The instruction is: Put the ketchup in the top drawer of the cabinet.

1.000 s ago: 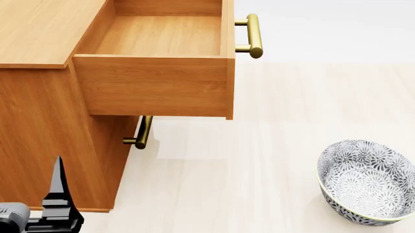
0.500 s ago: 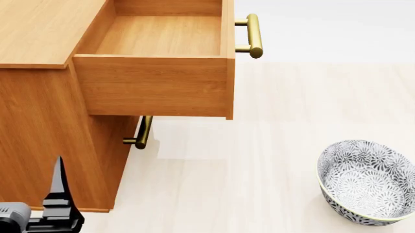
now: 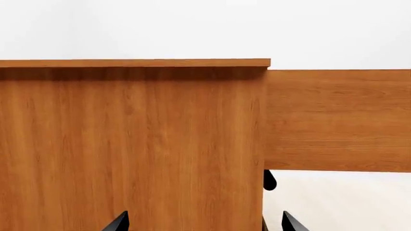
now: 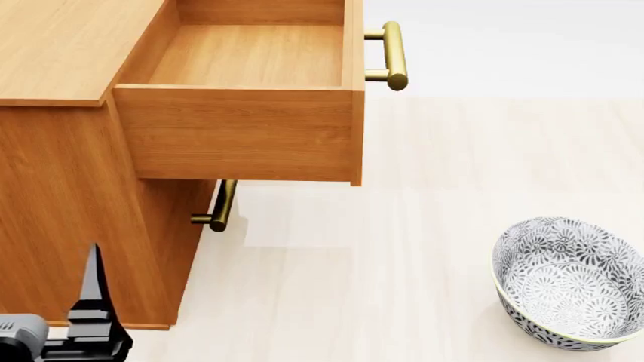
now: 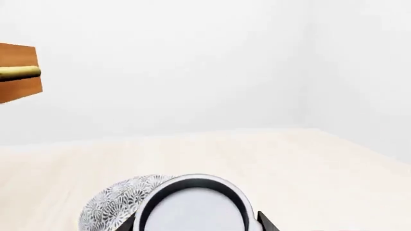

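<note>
1. Standing on the pale floor [image 4: 453, 188], the cabinet [image 4: 60, 226] fills the left of the head view.
2. The top drawer [image 4: 241, 136] is pulled out.
3. A patterned bowl [image 4: 568, 283] sits on the floor, well apart from the cabinet.
4. The ketchup [image 5: 192, 211] shows only its silver top, just in front of the bowl.
5. The right claw [image 5: 199, 224] grasps the ketchup; the left claw [image 3: 205, 226] is released, facing the cabinet's side.

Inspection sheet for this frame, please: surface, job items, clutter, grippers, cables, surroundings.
Surface: pale wood-grain surface.
Job's things: top drawer pulled out, nothing in it; cabinet upright; ketchup shows only its silver top, between the right gripper's fingers.
Clutter: patterned bowl, upright.
Grippers: left gripper open, facing the cabinet's side; right gripper around the ketchup, grip unclear.
Cables: nothing seen.
Surroundings: plain white wall.
</note>
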{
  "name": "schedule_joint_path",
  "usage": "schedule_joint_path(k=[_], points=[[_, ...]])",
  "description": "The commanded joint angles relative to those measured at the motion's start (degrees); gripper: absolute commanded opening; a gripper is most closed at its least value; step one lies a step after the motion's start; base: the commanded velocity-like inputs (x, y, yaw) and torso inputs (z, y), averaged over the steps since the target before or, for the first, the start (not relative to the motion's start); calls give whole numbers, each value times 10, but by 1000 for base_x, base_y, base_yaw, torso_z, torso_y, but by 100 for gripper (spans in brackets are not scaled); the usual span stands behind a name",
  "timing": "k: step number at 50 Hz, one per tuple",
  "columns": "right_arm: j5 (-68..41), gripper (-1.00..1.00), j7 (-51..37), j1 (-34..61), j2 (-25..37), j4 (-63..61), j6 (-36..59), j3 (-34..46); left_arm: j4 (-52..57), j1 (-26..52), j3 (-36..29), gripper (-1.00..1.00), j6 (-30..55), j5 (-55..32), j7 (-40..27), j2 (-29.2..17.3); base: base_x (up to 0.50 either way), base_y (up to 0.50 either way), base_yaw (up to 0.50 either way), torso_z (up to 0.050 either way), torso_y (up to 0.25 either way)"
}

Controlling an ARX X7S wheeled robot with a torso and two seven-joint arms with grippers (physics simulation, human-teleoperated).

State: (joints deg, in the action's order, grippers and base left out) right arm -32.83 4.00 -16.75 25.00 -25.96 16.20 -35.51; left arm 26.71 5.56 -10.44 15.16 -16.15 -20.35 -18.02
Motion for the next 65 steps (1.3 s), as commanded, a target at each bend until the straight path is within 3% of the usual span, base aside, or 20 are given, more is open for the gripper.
schedule_joint_path(k=[1, 30, 50, 65], points=[[-48, -100, -60, 39, 62, -107, 99, -37, 2, 1, -1, 100, 1, -5, 0, -2, 0, 0, 0, 0, 0], [-212, -100, -165, 170, 218, -183, 235, -102, -6, 10, -6, 100, -2, -7, -4, -5, 0, 0, 0, 0, 0], [-300, -100, -245, 318, 327, -172, 259, -36, -14, 7, -9, 100, -12, -8, -6, -5, 0, 0, 0, 0, 0], [-360, -100, -300, 468, 398, -136, 230, 77, -19, 10, -10, 100, -15, -11, -7, -7, 0, 0, 0, 0, 1]])
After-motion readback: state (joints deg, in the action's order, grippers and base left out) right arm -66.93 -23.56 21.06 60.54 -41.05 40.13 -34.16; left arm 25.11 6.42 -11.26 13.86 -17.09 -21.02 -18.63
